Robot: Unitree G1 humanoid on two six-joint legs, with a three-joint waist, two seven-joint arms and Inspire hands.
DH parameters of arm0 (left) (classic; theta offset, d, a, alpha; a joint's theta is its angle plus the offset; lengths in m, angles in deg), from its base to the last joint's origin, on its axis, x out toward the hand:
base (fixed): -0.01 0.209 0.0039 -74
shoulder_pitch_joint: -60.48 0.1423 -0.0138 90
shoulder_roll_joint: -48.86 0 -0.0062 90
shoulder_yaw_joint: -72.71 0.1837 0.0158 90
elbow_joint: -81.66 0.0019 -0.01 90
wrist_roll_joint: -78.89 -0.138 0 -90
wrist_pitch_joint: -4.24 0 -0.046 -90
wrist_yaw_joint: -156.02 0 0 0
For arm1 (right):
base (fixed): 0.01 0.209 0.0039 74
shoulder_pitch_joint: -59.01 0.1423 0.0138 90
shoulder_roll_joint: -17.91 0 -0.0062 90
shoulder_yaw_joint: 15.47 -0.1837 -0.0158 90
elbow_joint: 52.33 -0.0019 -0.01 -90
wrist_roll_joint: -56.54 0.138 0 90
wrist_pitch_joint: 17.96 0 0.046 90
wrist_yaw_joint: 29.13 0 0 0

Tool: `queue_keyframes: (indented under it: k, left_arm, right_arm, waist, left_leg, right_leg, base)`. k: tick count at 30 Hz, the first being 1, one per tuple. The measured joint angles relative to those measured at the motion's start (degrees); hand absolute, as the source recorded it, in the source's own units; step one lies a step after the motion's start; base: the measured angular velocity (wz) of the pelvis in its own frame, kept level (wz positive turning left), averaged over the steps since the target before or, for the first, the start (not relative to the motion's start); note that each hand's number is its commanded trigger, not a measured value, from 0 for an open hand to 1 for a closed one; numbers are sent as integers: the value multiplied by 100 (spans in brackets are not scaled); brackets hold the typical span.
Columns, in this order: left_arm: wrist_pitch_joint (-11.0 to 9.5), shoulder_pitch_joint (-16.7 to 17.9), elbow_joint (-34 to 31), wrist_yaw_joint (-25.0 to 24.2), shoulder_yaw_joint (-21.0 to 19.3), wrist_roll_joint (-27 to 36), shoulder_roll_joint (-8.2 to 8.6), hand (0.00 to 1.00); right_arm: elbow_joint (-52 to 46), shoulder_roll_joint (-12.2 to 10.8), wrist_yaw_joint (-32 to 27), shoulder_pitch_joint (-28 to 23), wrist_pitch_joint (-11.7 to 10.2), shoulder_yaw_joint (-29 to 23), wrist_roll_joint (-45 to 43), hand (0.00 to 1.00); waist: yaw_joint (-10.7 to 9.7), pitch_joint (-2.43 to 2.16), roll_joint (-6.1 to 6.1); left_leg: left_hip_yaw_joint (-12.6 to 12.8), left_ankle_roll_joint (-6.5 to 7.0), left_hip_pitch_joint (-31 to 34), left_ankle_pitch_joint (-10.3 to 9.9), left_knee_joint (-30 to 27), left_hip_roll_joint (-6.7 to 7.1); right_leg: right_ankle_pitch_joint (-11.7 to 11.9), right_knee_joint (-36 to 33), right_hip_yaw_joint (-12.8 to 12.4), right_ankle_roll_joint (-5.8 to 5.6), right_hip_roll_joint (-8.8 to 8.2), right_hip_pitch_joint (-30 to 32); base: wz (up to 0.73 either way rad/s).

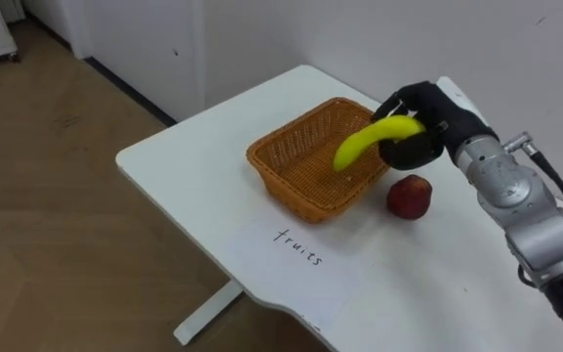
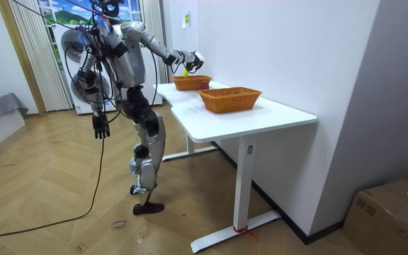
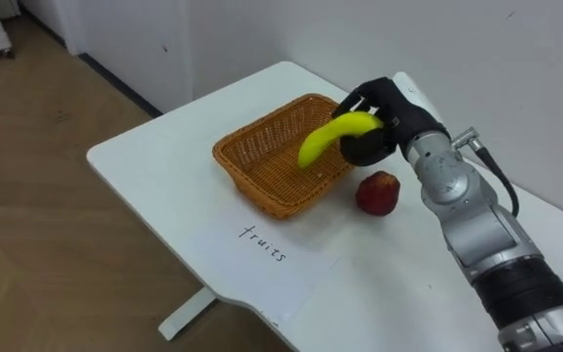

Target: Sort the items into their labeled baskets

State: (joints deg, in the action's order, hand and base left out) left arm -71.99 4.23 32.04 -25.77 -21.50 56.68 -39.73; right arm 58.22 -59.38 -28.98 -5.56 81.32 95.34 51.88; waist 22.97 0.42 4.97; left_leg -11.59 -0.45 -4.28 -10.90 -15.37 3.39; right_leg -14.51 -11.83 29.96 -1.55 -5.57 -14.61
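My right hand (image 1: 425, 121) is shut on a yellow banana (image 1: 369, 140) and holds it above the right side of a woven wicker basket (image 1: 291, 196), which has nothing inside. The banana's free end points down into the basket. A red apple (image 1: 410, 197) lies on the white table (image 1: 194, 156) just right of the basket, below my right hand. In the room view my right hand (image 2: 192, 59) reaches out over the far basket (image 2: 191, 83), and my left hand (image 2: 102, 129) hangs at my side.
A handwritten label (image 1: 298, 246) lies on the table in front of the basket. A second wicker basket (image 2: 230, 98) stands nearer the table's other end. The wall runs close behind the table. I stand on wooden floor at the table's long edge.
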Motion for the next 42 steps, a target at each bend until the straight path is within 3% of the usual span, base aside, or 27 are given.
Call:
queue_keyframes:
  k: [6,16,21,28,34,42]
  left_arm:
    - [-8,108,18,-10,-12,0,-25,0]
    - [-48,148,23,-120,-29,4,-196,0]
    - [-48,149,26,-136,-31,3,-232,0]
    - [-59,149,18,-284,-155,-2,-231,0]
    - [-73,146,63,-296,-182,10,-230,0]
    - [-123,83,94,-370,-115,7,-187,0]
  right_arm:
    - [211,-8,1,0,0,106,-16,0]
    - [454,-8,1,-3,-49,147,-64,0]
    - [453,-8,1,-3,-49,150,-65,0]
    - [289,-3,5,-2,-54,142,-295,0]
    - [-7,18,32,-2,-141,136,-329,0]
    - [-53,34,100,-1,-183,136,-275,0]
  waist:
    - [115,-37,109]
    - [239,23,265]
    - [236,15,298]
    - [209,-10,331]
    - [54,-18,344]
    - [-86,-18,336]
  left_leg:
    - [-92,20,-27,-12,-13,67]
    - [-178,67,-19,-38,-119,138]
    - [-169,83,-35,-44,-122,159]
    - [-173,89,-40,-48,-127,163]
    - [-180,91,-39,-49,-127,176]
    - [-19,96,-122,-48,-29,129]
  right_leg:
    - [-77,-28,62,-41,-52,-45]
    - [-106,-86,164,-79,-133,-79]
    - [-96,-89,162,-96,-127,-106]
    - [-99,-81,172,-102,-128,-132]
    - [-106,-76,167,-113,-133,-147]
    - [-100,-94,-16,-104,-131,-98]
  base:
    - [9]
    - [5]
    - [0]
    - [1]
    - [2]
    - [-11]
